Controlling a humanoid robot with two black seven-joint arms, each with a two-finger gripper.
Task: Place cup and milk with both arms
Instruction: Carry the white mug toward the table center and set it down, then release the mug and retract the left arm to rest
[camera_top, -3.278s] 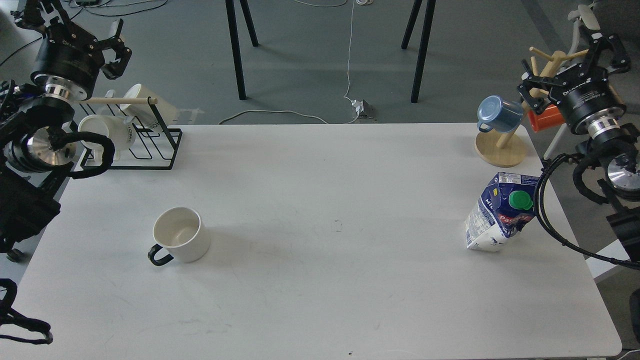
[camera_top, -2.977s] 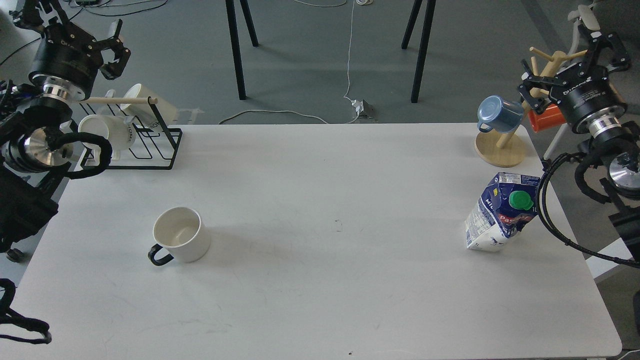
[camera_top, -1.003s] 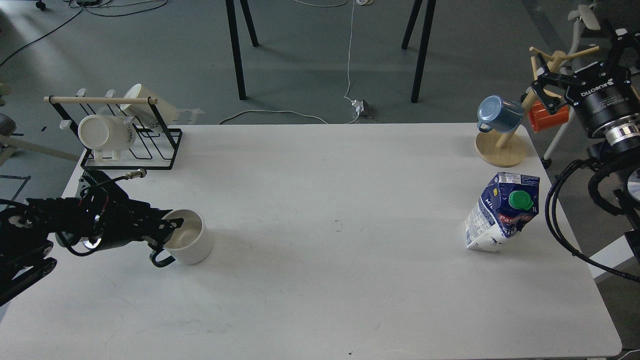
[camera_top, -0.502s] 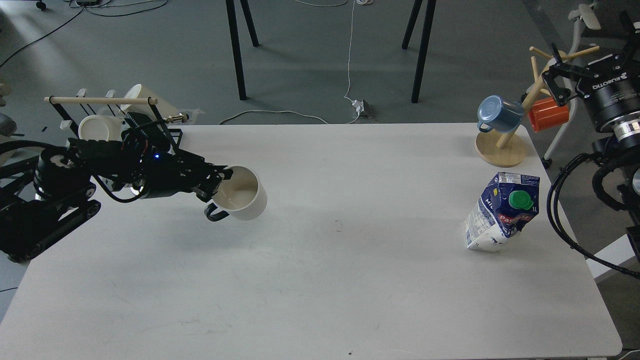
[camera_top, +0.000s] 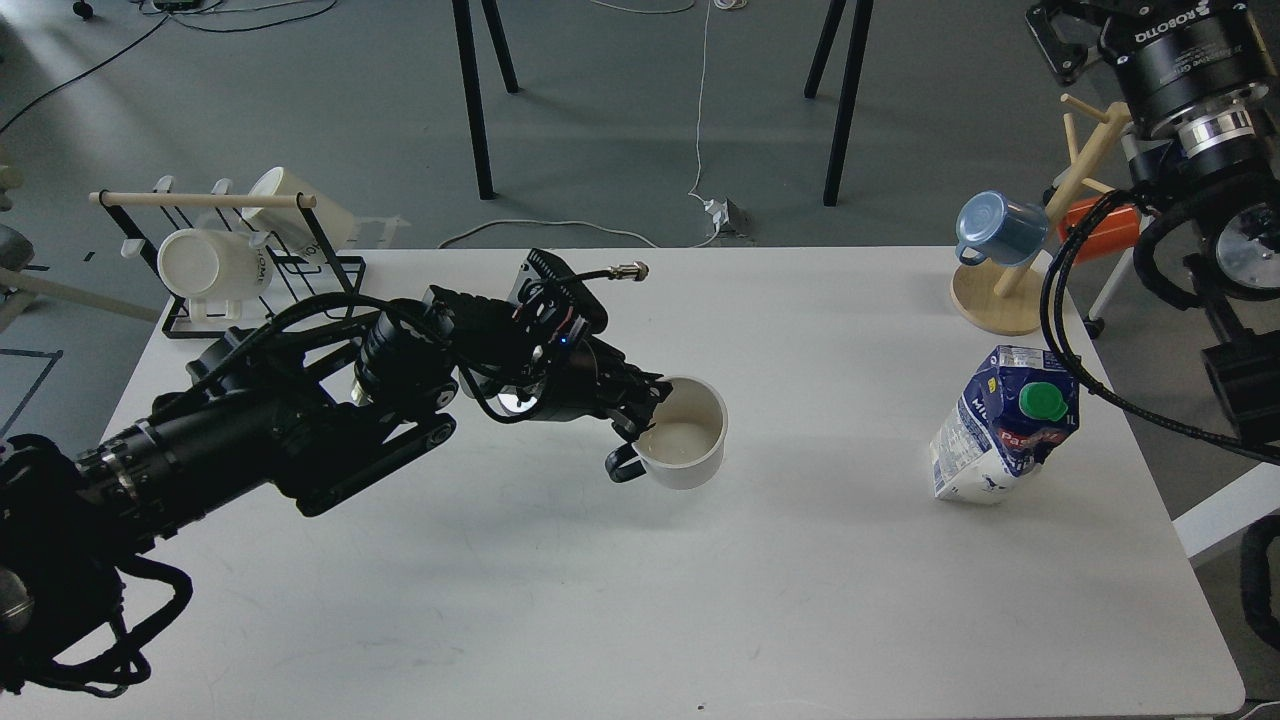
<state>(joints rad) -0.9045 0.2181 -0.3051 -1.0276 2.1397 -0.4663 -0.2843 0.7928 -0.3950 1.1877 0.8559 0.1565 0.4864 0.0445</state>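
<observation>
The cup (camera_top: 688, 436), a short white mug with a black loop handle and a cream inside, is upright near the middle of the white table (camera_top: 620, 600). My left gripper (camera_top: 645, 405) is shut on the cup's near-left rim, just above the handle. I cannot tell whether the cup touches the table. The milk (camera_top: 1005, 425), a dented blue and white carton with a green cap, stands upright at the right side of the table. My right gripper (camera_top: 1075, 30) is high at the top right, far above the milk, and its fingers are cut off by the frame edge.
A black wire rack (camera_top: 255, 265) with white mugs stands at the back left. A wooden mug tree (camera_top: 1005, 290) with a blue mug (camera_top: 995, 228) and an orange mug (camera_top: 1100, 228) stands at the back right. My left arm spans the left half of the table.
</observation>
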